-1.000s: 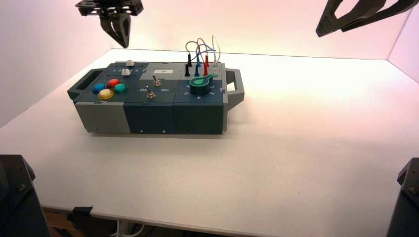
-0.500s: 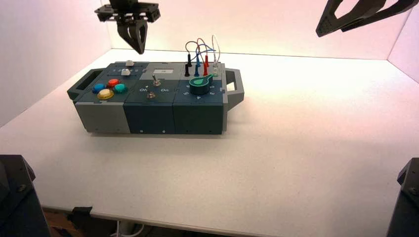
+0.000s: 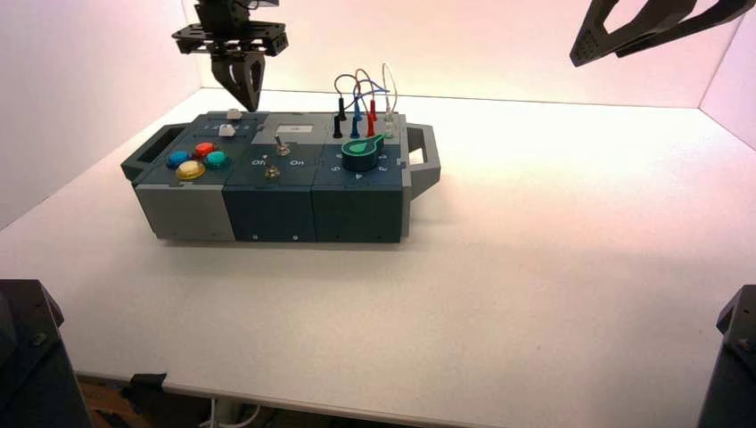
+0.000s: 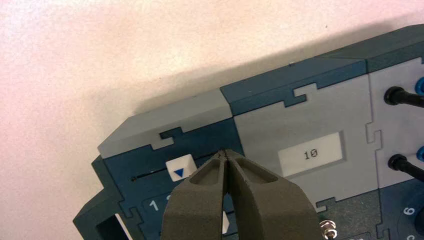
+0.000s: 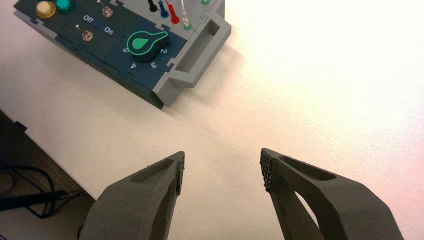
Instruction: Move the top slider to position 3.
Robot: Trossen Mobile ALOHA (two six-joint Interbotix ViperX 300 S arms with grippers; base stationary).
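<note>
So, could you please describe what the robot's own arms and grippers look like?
The left gripper has dark grey-black fingers, tapering to narrow tips, with oval cut-outs; above it sits a black, bracket-like mount. The right gripper matches in colour and shape, and its fingertips bear rough, textured inner pads.

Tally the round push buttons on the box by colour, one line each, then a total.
Blue buttons: 1
Red buttons: 1
Yellow buttons: 1
Green buttons: 1
Total: 4
</note>
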